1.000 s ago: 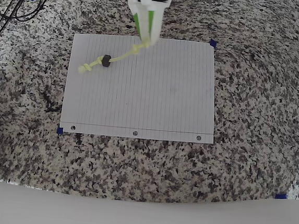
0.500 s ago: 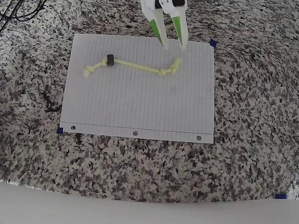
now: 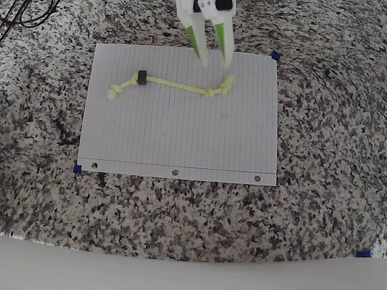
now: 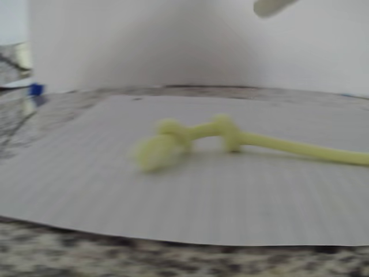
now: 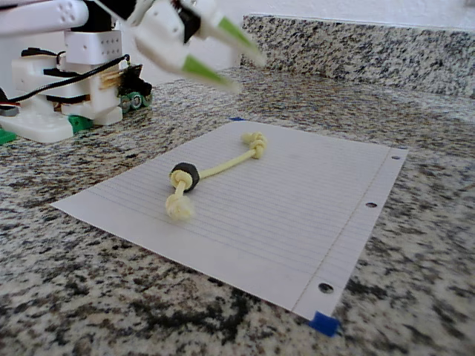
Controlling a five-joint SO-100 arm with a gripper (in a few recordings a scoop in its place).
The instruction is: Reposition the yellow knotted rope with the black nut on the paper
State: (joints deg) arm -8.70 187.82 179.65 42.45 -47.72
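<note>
The gripper (image 3: 215,57) is held with its two green-and-white fingers (image 3: 197,42) spread apart and nothing between them, above the paper's far edge in the overhead view; in the fixed view it (image 5: 239,71) is seen raised clear of the sheet. The yellow knotted rope (image 3: 178,86) is laid flat across the upper part of the paper (image 3: 180,144), stretched nearly straight from a knotted end at the left to a double knot at the right, just below the fingertips but not touched by them. The black nut (image 3: 142,78) is threaded on the cord near its left end, beside a knot. In the wrist view, the knotted right end (image 4: 173,141) is shown blurred and close on the lined sheet.

The paper is set on a speckled granite countertop (image 3: 324,197), with three punched holes along its near edge and blue tape tabs (image 3: 276,56) at two of its corners. Black cables (image 3: 16,4) are coiled at the counter's upper left, well apart from the sheet. The arm's white base (image 5: 67,96) is seen behind the paper in the fixed view. Nothing lies between the gripper and the rope.
</note>
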